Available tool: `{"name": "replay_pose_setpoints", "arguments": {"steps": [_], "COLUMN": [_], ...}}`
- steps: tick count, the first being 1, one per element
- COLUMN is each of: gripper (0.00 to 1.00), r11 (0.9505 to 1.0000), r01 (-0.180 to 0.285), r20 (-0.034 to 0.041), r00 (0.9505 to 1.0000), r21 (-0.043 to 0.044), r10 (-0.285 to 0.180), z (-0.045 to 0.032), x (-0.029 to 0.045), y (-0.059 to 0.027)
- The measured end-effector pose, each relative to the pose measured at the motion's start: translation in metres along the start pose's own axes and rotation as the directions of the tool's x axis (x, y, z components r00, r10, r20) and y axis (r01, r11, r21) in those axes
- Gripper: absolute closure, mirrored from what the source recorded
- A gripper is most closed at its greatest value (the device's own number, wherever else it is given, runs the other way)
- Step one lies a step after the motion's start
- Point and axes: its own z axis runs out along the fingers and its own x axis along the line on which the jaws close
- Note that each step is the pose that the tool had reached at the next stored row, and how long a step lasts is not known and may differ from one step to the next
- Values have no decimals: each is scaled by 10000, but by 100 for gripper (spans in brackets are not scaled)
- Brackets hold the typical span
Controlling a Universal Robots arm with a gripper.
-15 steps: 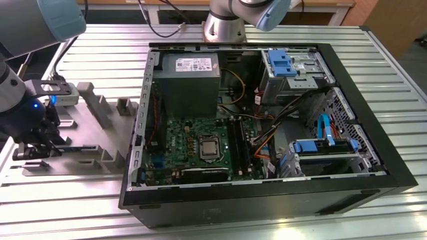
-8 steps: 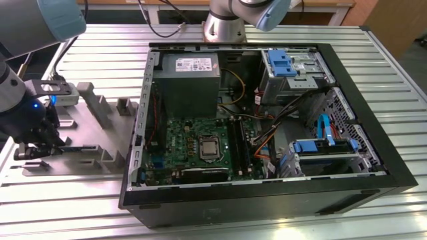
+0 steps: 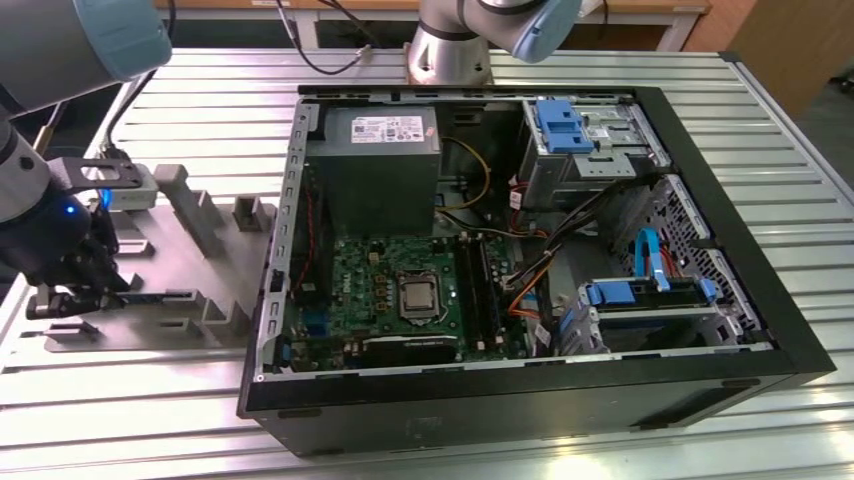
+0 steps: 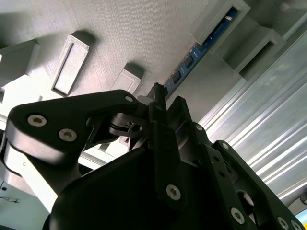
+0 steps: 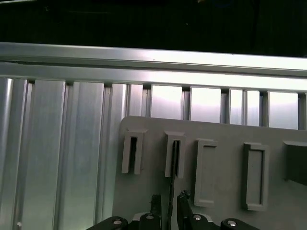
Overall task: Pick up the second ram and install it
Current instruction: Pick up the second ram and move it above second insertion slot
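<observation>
The second ram is a slim blue stick standing on edge in the slots of a grey holder. In the first wrist view it shows edge-on as a thin dark line running down between my fingertips. My gripper straddles the stick's near end, open, with a small gap on each side. The second wrist view has my gripper at that same end of the stick. From the exterior view, my gripper hangs low over the holder at the exterior view's left, with the ram beside it.
An open black computer case lies to the exterior view's right of the holder, with a green motherboard and long black memory slots inside. The holder has several upright grey blocks. Everything rests on a ribbed aluminium table.
</observation>
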Motion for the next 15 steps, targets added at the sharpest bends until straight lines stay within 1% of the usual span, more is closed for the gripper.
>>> {"name": "replay_pose_setpoints", "arguments": {"steps": [11,12,13,15], "gripper": [73,74,81,81], "r11": [10000,10000,10000,10000], "r01": [1,1,2,1], "r20": [-1,-1,-1,-1], "r00": [10000,10000,10000,10000], "r21": [-3,-3,-2,-3], "r10": [-1,-1,-2,-1], "z": [-2,-2,-1,-2], "x": [-8,-8,-8,-8], "y": [-19,-20,-21,-23]}}
